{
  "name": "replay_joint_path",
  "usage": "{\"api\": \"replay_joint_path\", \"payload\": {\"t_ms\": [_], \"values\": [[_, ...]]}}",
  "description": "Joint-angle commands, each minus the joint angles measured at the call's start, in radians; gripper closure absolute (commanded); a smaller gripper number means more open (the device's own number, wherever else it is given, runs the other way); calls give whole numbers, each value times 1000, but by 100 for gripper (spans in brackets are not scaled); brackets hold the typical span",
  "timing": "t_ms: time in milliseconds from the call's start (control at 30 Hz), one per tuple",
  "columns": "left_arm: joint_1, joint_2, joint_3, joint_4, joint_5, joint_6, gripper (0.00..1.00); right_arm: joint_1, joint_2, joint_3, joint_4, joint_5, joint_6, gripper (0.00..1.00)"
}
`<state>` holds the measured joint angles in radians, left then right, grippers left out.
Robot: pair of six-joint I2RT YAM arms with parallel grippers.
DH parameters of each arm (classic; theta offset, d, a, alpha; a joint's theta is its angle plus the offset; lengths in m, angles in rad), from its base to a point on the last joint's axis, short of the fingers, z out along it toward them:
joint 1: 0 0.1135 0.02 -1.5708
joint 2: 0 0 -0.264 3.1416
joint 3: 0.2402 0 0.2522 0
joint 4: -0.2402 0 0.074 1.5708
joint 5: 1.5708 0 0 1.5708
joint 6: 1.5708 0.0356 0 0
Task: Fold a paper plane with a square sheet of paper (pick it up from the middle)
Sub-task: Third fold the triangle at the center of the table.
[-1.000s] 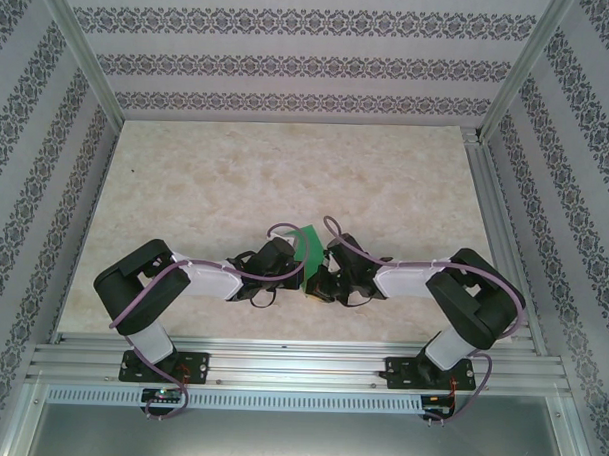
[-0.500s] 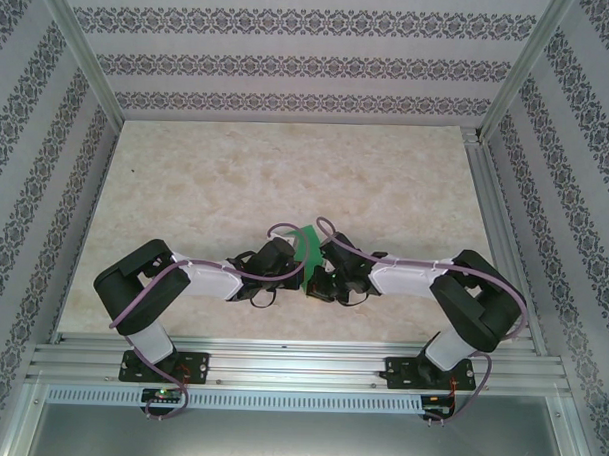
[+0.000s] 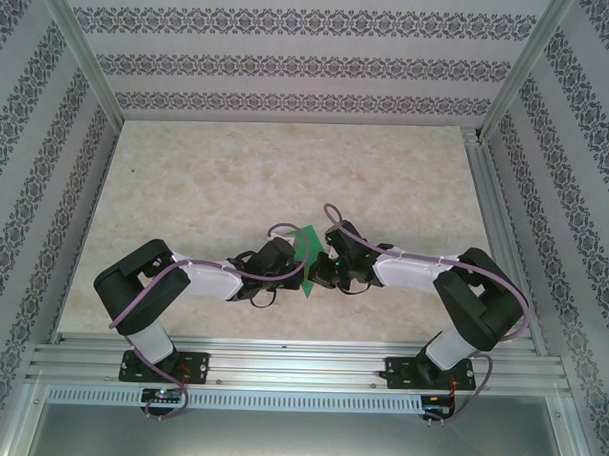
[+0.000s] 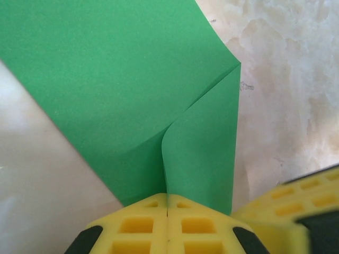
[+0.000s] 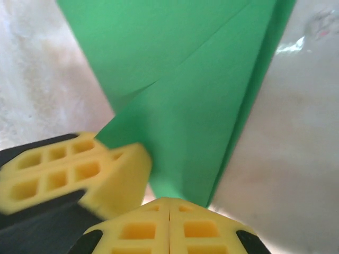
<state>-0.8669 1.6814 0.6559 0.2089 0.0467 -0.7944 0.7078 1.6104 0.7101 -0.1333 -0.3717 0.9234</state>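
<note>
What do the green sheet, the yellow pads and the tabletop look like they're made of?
The sheet: thin matte paper, curling yet holding a sharp crease. The pads: probably foam or soft rubber, matte yellow with moulded square pockets. The tabletop: glossy marble-look, perhaps laminate; beige veining, glare.

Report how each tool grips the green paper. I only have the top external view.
Observer: Left wrist view: the left tool is shut on the green paper, closed right on its edge.
Operator: Now the right one.
Observer: The right tool is shut on the paper's narrow end, with the left tool close beside it.
Operator: Describe the folds.
Observer: One flap is folded over; its edge runs diagonally to a corner and curls near the left tool.
</note>
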Motion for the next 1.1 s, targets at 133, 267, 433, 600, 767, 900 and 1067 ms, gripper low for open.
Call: {"api": "replay_joint_path", "payload": {"t_ms": [133, 267, 433, 600, 767, 900, 1067], "values": [[-9, -40, 29, -133, -9, 5, 82, -21, 80, 3, -2, -15, -53, 94], [-5, -158, 34, -204, -67, 1, 57, -22, 66, 2, -6, -17, -49, 94], [6, -284, 45, -280, -105, -21, 53, -20, 63, 3, 2, -21, -48, 94], [6, -308, 46, -257, -66, -61, 80, -20, 65, 8, 8, -27, -45, 94], [11, -206, 52, -186, 15, -119, 100, -22, 62, 2, 17, -27, -40, 94], [20, -114, 56, -127, 55, -163, 100, -21, 57, -8, 29, -26, -32, 94], [29, -26, 55, -56, 67, -184, 100, -21, 57, -8, 36, -33, -28, 94]]}}
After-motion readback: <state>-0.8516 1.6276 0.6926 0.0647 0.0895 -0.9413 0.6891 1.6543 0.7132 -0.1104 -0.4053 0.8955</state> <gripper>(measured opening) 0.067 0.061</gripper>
